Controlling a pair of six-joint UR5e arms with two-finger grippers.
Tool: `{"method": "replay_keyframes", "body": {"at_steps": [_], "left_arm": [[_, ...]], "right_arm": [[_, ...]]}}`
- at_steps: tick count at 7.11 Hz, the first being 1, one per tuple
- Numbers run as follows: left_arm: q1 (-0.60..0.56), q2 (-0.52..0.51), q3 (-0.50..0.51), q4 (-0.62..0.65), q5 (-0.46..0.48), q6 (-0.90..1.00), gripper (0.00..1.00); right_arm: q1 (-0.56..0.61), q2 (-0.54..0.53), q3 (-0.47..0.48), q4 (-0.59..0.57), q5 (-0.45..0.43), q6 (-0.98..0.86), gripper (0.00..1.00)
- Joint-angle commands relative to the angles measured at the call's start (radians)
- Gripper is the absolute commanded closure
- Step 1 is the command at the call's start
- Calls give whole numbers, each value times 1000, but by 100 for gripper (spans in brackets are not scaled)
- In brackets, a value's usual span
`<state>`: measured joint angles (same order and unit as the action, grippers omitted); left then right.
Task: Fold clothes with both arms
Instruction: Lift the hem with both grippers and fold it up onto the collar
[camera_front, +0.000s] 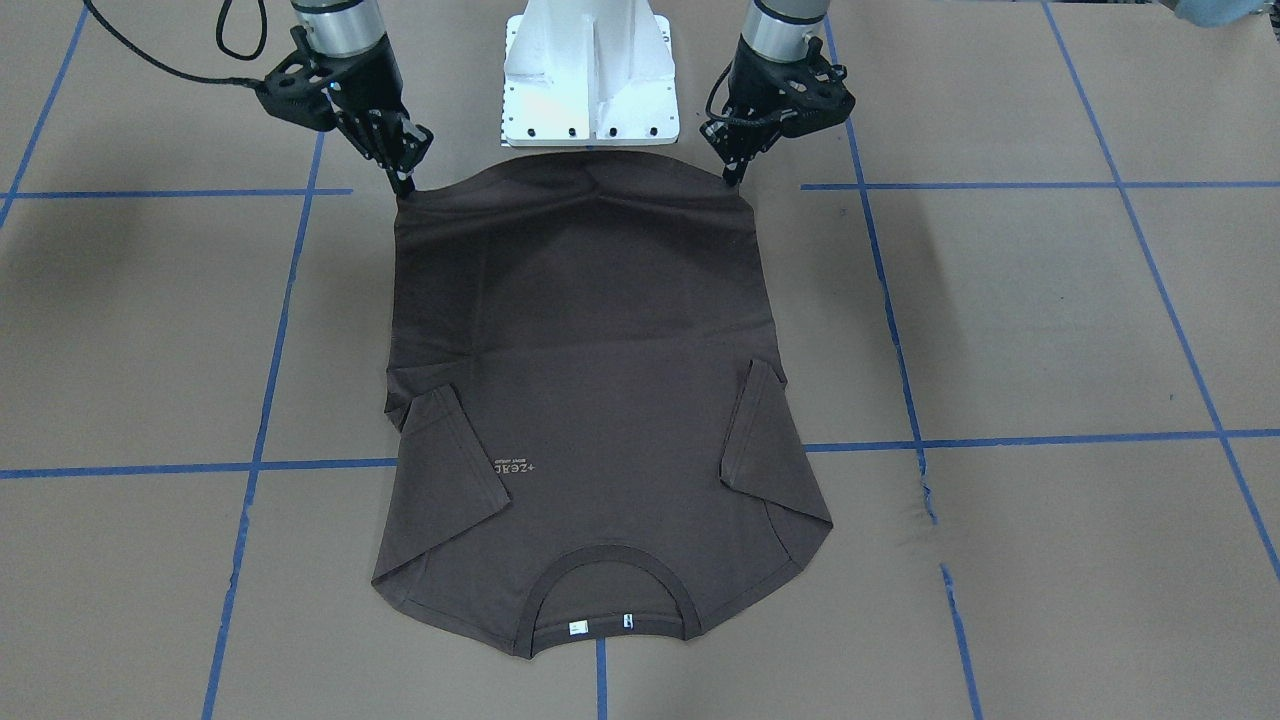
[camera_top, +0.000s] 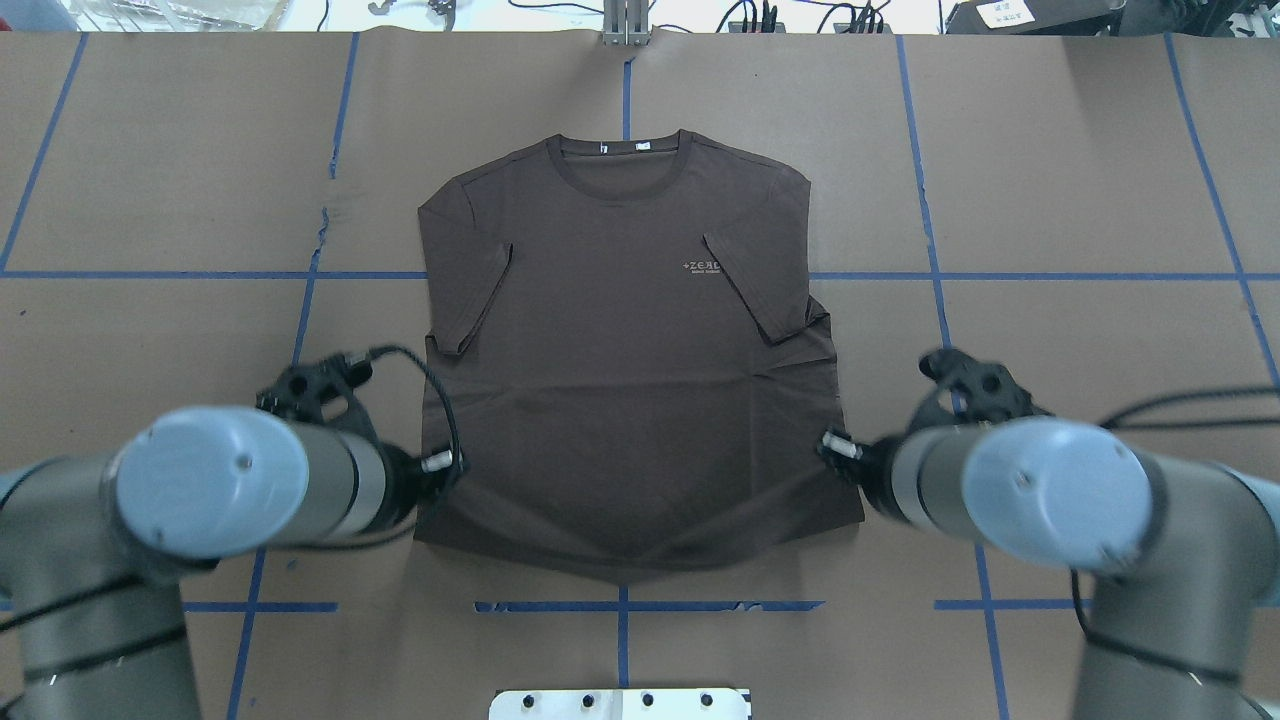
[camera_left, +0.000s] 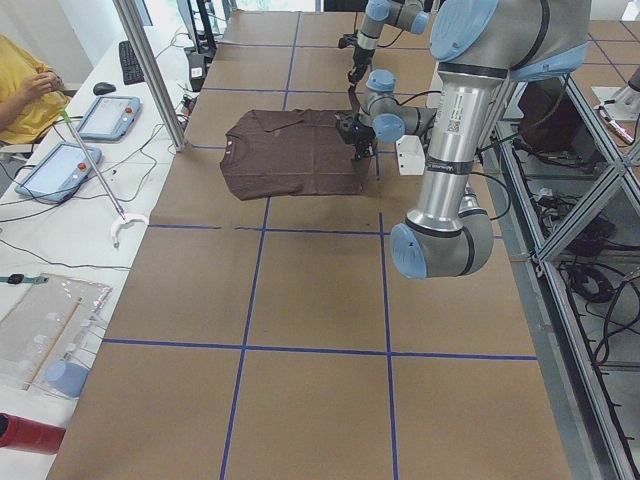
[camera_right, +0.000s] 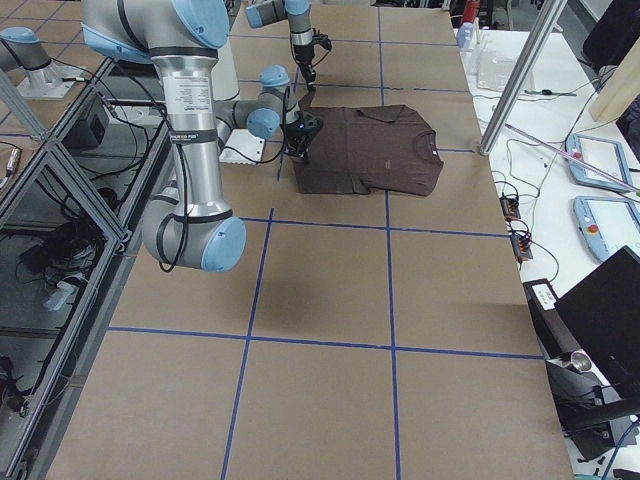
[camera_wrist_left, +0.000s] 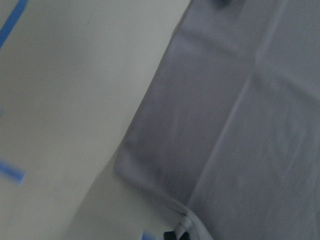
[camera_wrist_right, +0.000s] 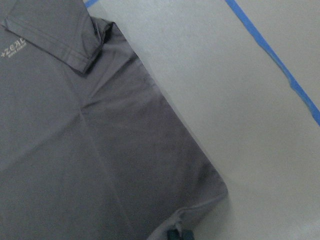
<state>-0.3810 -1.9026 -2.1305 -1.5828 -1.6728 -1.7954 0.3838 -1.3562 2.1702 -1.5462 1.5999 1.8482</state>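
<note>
**Item: fold in progress, hem-to-collar stage (judged)**

- T-shirt (camera_front: 590, 350), dark brown: 1. It lies front-up on the table (camera_front: 1000, 330) and stretches away from both grippers. The hem is at the fingertips and the collar (camera_front: 605, 560) is at the far end from them.
- Sleeves: 2 ( (camera_front: 450, 470), (camera_front: 765, 440)). Both are turned in over the body and lie well ahead of the grippers.
- White tags inside the collar: 2 ( (camera_front: 577, 628), (camera_front: 626, 620)).
- Pale chest lettering (camera_front: 512, 468): 1 patch, on the right gripper's side.
- Arms: 2, the left arm (camera_top: 230, 480) and the right arm (camera_top: 1040, 490).
- Left gripper (camera_front: 735, 178): fingers pressed together on its corner of the hem. In its wrist view the cloth puckers up into the tips.
- Right gripper (camera_front: 402, 185): likewise pinching the opposite hem corner.
- The hem runs between the two grippers and bows slightly at its middle.
- White base pedestal (camera_front: 590, 70): 1, just behind the hem, between the grippers.

**Handling note (opinion)**
- Raise both corners together, level with each other, with the grippers held apart enough to take the bow out of the hem.
- Carry the edge forward over the sleeves towards the collar without dragging the body of the shirt.
- Set the hem square on the shoulder line, then let both pinches go at once.
- If one side rises ahead of the other, the fold would likely skew or a tucked sleeve could flip out.
</note>
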Motion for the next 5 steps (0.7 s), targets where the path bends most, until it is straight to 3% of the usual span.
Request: {"method": "replay_keyframes", "body": {"at_steps": [1,3,5], "left_arm": [[-178,-71,178,-81,-4,114,100],[-277,-133,437,-325,-1,119,100],[-320,-196,575,-374,2,166,100]], "right_arm": [[172,177,-264,8,46,-168,100],[277,351,-523,18,51,-257,100],[331,448,-770,189,49,-270,100]]}}
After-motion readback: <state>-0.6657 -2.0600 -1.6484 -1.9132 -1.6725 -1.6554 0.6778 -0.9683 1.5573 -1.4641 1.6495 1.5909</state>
